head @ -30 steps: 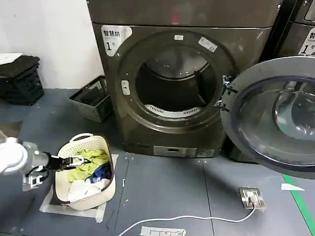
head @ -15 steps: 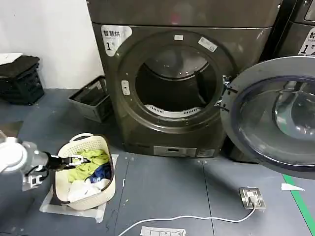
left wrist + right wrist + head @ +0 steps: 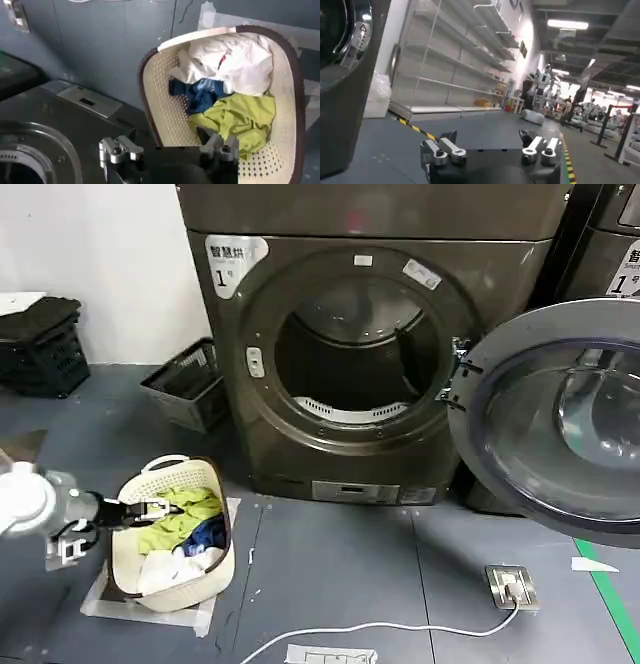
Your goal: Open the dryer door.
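Note:
The dryer (image 3: 222,334), dark bronze-grey with a white "1" sticker, stands at the back with its drum (image 3: 355,354) exposed. The dryer door (image 3: 560,424), a chrome ring around dark glass, hangs swung wide open to the right on its hinge. My left gripper (image 3: 150,510) is low on the left, open, its tips over a cream laundry basket (image 3: 226,556), far from the door. In the left wrist view the left gripper (image 3: 168,136) is over the basket with nothing gripped, and the dryer's base (image 3: 50,115) shows beside it. My right gripper (image 3: 487,136) is open and empty, pointing across the floor.
The basket holds green, blue and white clothes (image 3: 235,115). A dark empty basket (image 3: 188,389) leans by the dryer's left side and a black crate (image 3: 40,344) sits against the wall. A floor socket (image 3: 510,584) with a white cable and green tape (image 3: 610,594) lie front right. A neighbouring machine (image 3: 610,254) stands behind the door.

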Controlling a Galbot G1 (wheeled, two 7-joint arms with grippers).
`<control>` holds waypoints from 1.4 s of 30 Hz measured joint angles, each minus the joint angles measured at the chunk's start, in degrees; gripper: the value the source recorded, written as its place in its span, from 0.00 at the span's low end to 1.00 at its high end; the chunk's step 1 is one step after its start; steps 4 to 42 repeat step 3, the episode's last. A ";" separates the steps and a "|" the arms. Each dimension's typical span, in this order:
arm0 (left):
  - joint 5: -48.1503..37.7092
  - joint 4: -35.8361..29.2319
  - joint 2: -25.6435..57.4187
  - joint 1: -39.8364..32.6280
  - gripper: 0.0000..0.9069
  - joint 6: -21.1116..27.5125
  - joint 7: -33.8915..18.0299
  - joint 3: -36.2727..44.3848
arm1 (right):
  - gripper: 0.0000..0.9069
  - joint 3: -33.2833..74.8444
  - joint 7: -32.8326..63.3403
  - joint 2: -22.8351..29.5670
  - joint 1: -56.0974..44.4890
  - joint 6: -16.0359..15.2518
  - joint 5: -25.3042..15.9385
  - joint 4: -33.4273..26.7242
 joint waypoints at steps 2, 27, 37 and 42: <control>0.06 0.10 -0.02 -0.03 1.00 0.00 0.00 -0.02 | 1.00 -0.04 -0.09 -0.05 0.13 0.00 0.00 0.00; 0.03 0.13 -0.02 -0.03 1.00 0.00 0.00 0.02 | 1.00 -0.08 -0.14 -0.05 0.12 0.00 0.00 0.00; 0.03 0.13 -0.02 -0.03 1.00 0.00 0.00 0.02 | 1.00 -0.08 -0.14 -0.05 0.12 0.00 0.00 0.00; 0.03 0.13 -0.02 -0.03 1.00 0.00 0.00 0.02 | 1.00 -0.08 -0.14 -0.05 0.12 0.00 0.00 0.00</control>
